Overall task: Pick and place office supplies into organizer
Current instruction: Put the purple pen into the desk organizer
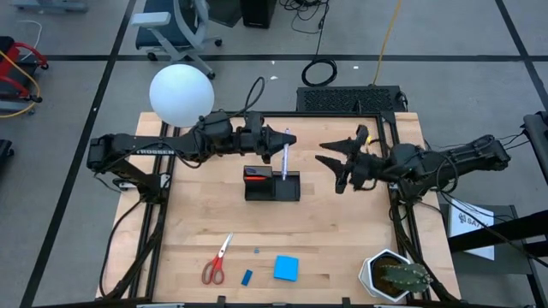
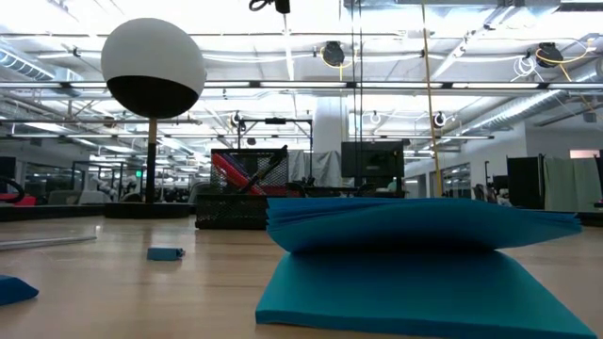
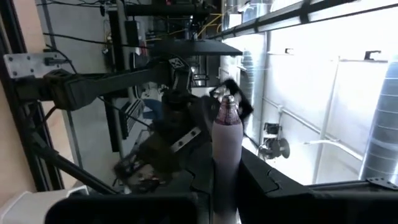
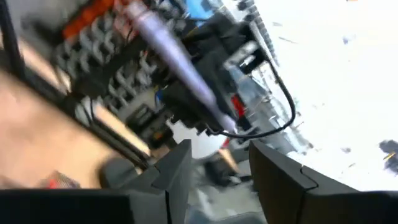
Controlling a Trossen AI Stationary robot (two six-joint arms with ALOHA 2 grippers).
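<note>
We see the left gripper (image 1: 276, 139) clamped on the purple pen (image 1: 285, 157), holding it over the organizer (image 1: 272, 186) at mid-bench; the right gripper (image 1: 336, 158), fingers apart and empty, hangs just beside the organizer; scissors (image 1: 216, 261), eraser (image 1: 247, 277) and notepad (image 1: 286, 269) lie near the bench's (image 1: 342, 248) front edge.

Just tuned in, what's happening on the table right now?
The left gripper is shut on the purple pen, holding it above the organizer. The right gripper hangs open beside it, holding nothing. The scissors, eraser and notepad lie at the table's near edge.
</note>
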